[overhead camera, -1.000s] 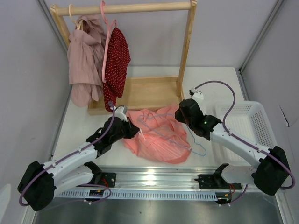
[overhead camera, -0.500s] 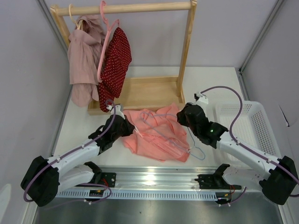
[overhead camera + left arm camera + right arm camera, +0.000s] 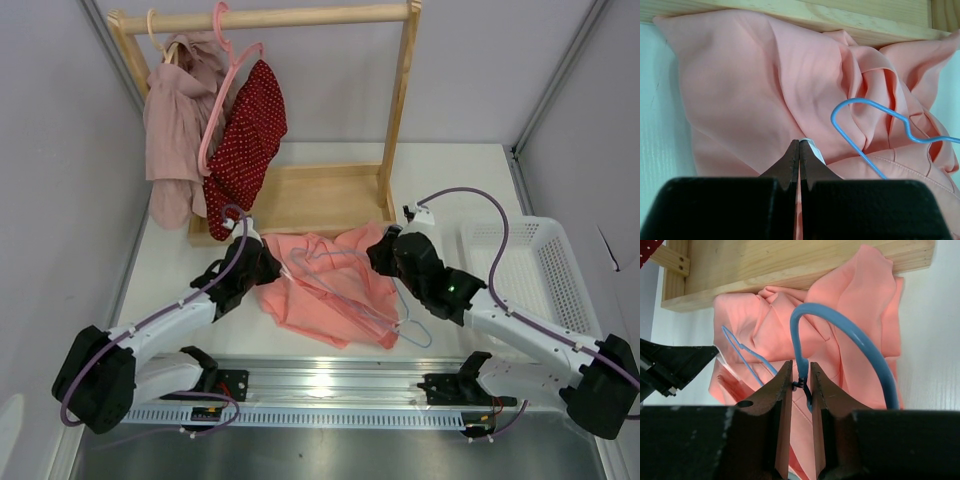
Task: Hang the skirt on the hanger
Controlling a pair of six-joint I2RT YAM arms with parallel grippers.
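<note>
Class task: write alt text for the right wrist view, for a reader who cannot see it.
The right claw pinches the thin wire neck of a light-blue hanger, whose hook arcs up and to the right. Beneath it a salmon-pink skirt lies crumpled on the white table, its far edge reaching a wooden rack base.

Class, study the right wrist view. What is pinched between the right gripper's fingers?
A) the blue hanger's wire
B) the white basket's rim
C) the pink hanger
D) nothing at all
A: the right gripper is closed on the blue hanger at the twisted neck below its hook, over the skirt.
</note>
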